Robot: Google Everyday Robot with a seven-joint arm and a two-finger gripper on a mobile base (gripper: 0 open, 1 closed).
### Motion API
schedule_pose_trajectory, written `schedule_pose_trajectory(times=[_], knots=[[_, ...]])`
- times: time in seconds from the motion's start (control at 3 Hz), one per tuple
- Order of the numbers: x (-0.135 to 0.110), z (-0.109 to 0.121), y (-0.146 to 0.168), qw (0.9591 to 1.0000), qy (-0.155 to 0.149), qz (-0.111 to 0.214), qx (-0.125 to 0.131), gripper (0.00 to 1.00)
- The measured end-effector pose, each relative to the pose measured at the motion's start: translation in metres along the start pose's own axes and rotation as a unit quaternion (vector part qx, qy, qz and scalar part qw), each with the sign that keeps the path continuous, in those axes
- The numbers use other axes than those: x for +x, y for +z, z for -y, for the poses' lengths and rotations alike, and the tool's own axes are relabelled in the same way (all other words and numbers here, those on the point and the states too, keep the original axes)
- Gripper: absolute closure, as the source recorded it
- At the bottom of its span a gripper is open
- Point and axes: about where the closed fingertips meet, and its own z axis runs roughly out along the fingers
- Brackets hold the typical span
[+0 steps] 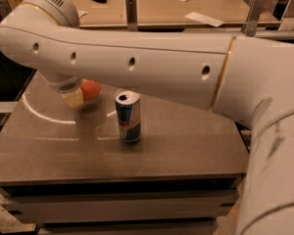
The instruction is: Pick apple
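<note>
Gripper (72, 98) is seen touching the apple (91, 89); its grip cannot be told. Blue-and-silver can (128, 117) is stood nearby.

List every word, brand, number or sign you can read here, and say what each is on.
No text here can be read.
Blue-and-silver can: a red mark on its side, lettering too blurred to read.
Sheets of paper on the rear table: no legible print.
Gripper, low at the apple's left side: no marking visible.
</note>
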Motion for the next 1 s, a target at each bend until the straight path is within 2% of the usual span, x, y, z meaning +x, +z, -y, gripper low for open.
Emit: schedule_pose_trajectory(times=[0.33,0.67,1.0], knots=[[0.028,0.009,0.025,0.9994,-0.006,-0.033,0.011,1.00],[0.057,0.018,0.052,0.9982,-0.003,-0.059,0.003,1.00],[0.058,0.021,0.047,0.9982,-0.003,-0.059,0.003,1.00]])
